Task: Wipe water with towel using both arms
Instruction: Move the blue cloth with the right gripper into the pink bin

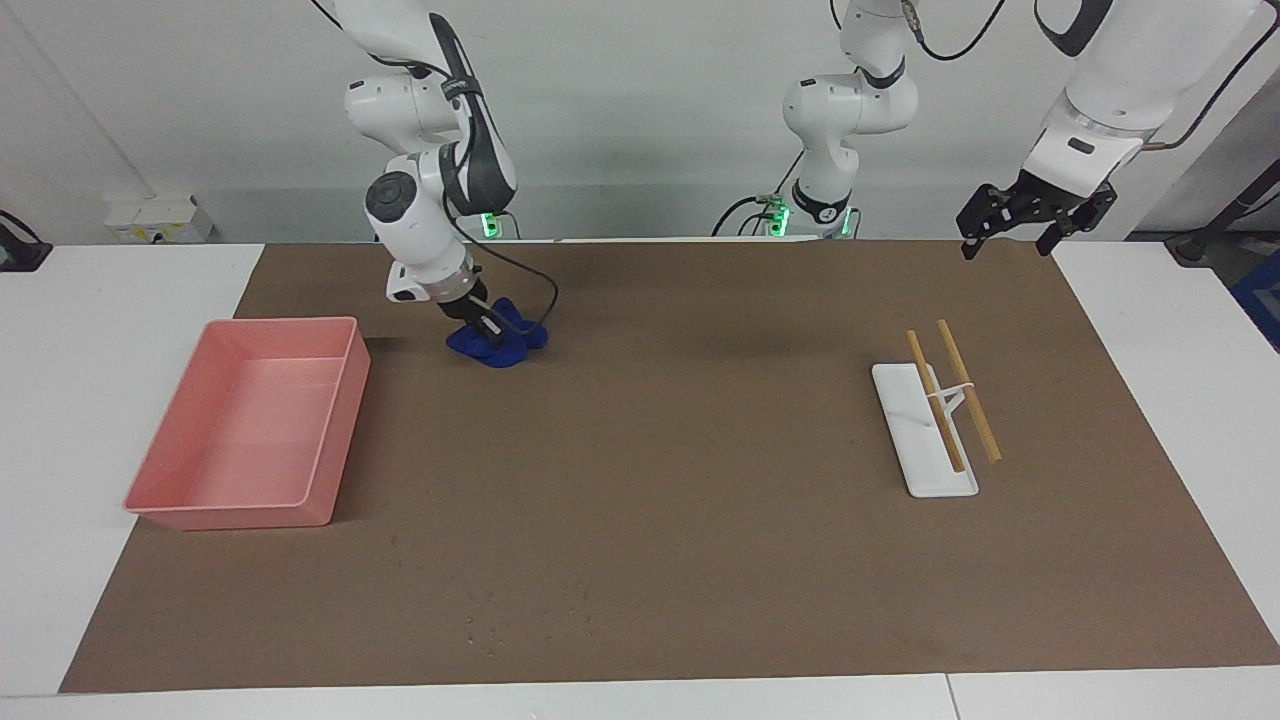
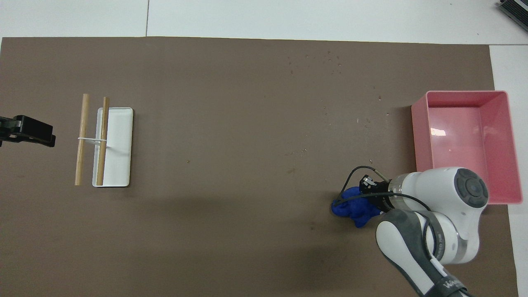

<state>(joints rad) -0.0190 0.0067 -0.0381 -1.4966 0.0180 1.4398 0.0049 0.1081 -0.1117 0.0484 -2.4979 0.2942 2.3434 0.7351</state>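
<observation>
The towel (image 1: 497, 345) (image 2: 350, 208), a small deep-blue bundle, lies on the brown mat (image 1: 680, 480) beside the pink tray's corner nearest the robots. My right gripper (image 1: 487, 330) (image 2: 369, 196) slants down into the towel and is shut on it, pressing it to the mat. The left gripper (image 1: 1008, 240) (image 2: 29, 132) hangs open and empty in the air over the mat's edge at the left arm's end, where that arm waits. Faint small specks (image 1: 490, 630) (image 2: 326, 62) dot the mat near its edge farthest from the robots; I cannot tell whether they are water.
An empty pink tray (image 1: 345, 420) (image 2: 416, 136) stands at the right arm's end of the mat. Toward the left arm's end, a small white dish (image 1: 920, 470) (image 2: 121, 144) carries two wooden sticks (image 1: 968, 390) (image 2: 82, 136) joined by a white band.
</observation>
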